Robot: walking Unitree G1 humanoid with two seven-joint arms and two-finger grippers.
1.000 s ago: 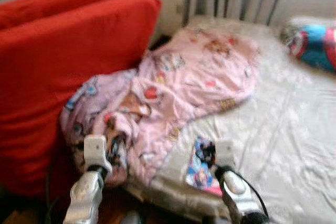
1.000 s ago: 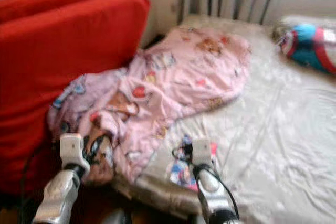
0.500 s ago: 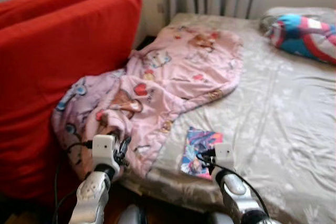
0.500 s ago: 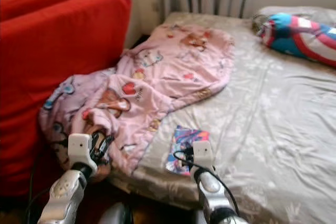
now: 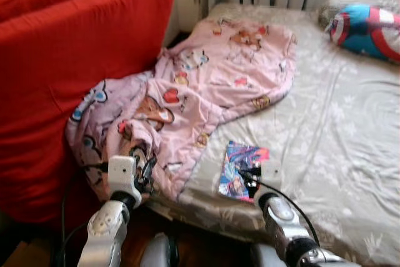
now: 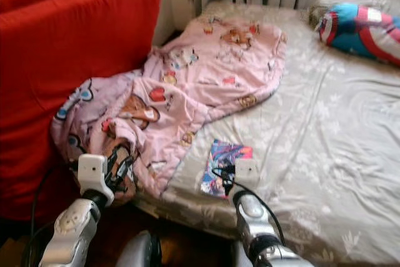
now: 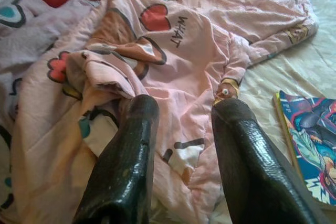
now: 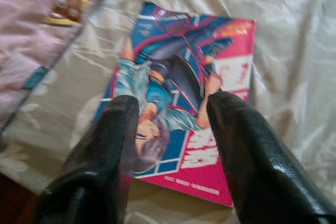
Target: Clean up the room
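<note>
A pink cartoon-print blanket (image 5: 206, 85) lies crumpled across the bed's near left corner and spills over its edge beside the red cushions. A colourful comic book (image 5: 242, 169) lies flat on the grey sheet near the front edge. My left gripper (image 7: 181, 121) is open, its black fingers (image 7: 134, 150) just short of the blanket's hanging folds. My right gripper (image 8: 170, 111) is open too, hovering right over the comic book (image 8: 184, 103), one finger to each side of its cover.
The bed (image 5: 350, 136) with its grey patterned sheet stretches to the right. Big red cushions (image 5: 69, 60) stand against the bed's left side. A blue, red and white shield-print pillow (image 5: 369, 29) lies at the far right corner. Curtains hang behind. Dark floor (image 5: 200, 242) runs below the bed edge.
The view has shifted and sharpened as my head tilted down. Both grippers now sit nearer, the right over the comic book, the left at the blanket.
</note>
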